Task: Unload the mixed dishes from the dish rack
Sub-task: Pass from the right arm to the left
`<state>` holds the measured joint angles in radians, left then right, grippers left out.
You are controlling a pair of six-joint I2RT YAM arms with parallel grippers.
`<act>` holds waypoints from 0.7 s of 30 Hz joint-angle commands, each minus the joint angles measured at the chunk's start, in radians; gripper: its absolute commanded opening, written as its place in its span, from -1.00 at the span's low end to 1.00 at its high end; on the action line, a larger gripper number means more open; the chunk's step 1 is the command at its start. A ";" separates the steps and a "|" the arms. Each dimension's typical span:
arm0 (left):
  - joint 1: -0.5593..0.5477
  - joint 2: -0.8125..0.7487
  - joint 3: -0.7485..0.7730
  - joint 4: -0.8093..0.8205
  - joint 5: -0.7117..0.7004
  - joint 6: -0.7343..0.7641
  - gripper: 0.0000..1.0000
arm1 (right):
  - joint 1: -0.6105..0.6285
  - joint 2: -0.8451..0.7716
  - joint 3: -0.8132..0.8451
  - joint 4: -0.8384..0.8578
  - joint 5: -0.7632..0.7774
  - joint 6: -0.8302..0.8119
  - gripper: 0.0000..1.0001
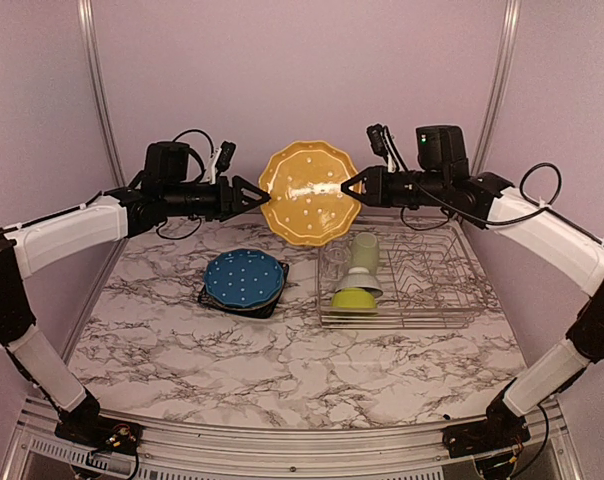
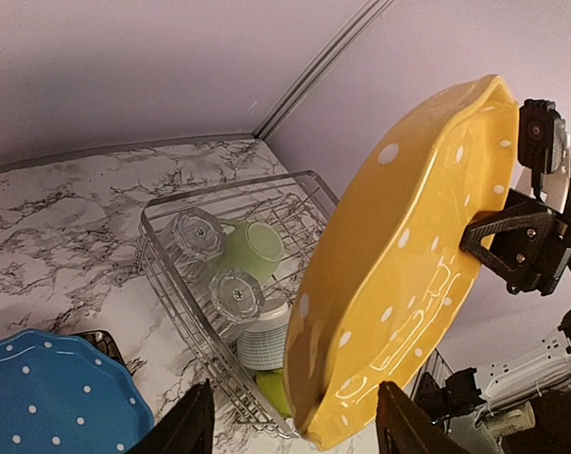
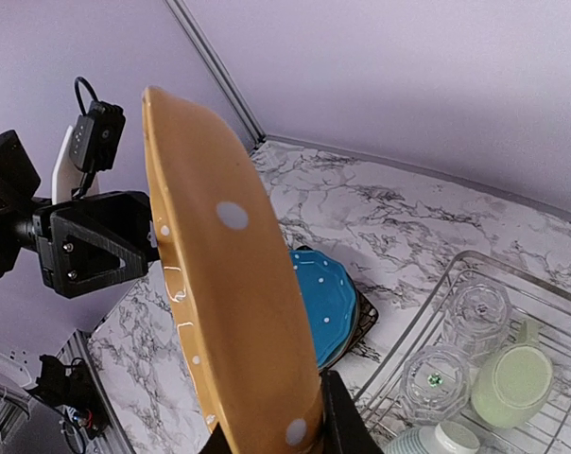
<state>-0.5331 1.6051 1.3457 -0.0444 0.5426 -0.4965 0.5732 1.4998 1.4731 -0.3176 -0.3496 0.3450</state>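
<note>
The orange dotted plate [image 1: 309, 193] hangs upright in the air at the back of the table. My right gripper [image 1: 350, 185] is shut on its right rim [image 3: 229, 284]. My left gripper [image 1: 262, 195] is open, its two fingers [image 2: 186, 426] straddling the plate's left rim [image 2: 399, 265] with gaps on both sides. The dish rack [image 1: 452, 300] holds a pale green mug [image 1: 365, 252], two clear glasses [image 1: 334, 262], a small white bowl [image 1: 365, 285] and a lime green bowl [image 1: 353, 298]. The blue plate [image 1: 244, 278] lies on the dark square plate [image 1: 210, 298], left of the rack.
Purple walls with metal corner posts [image 1: 100, 90] close in the marble table [image 1: 282, 370] at the back and sides. Two clear glasses [image 2: 197, 234] stand mouth down along the rack's left wall [image 2: 172, 312].
</note>
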 commanded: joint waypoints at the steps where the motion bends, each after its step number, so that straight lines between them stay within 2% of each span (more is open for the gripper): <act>1: -0.001 0.035 0.046 0.021 -0.009 -0.012 0.12 | -0.001 -0.019 0.012 0.190 -0.070 0.060 -1.00; 9: -0.001 0.067 0.075 -0.001 -0.026 -0.002 -0.37 | 0.000 -0.021 -0.010 0.204 -0.079 0.080 -1.00; 15: -0.002 0.082 0.078 -0.026 0.000 0.021 -0.53 | 0.000 -0.017 -0.016 0.221 -0.071 0.104 -1.00; 20: -0.001 0.086 0.077 -0.045 0.020 0.022 -0.98 | -0.001 -0.004 -0.016 0.232 -0.082 0.116 -1.00; 21: -0.001 0.084 0.074 -0.042 0.020 0.015 -1.00 | -0.001 -0.001 -0.016 0.230 -0.082 0.116 -1.00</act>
<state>-0.5377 1.6703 1.4055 -0.0643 0.5259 -0.4706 0.5735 1.5112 1.4254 -0.2729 -0.3847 0.4267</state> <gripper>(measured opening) 0.063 0.168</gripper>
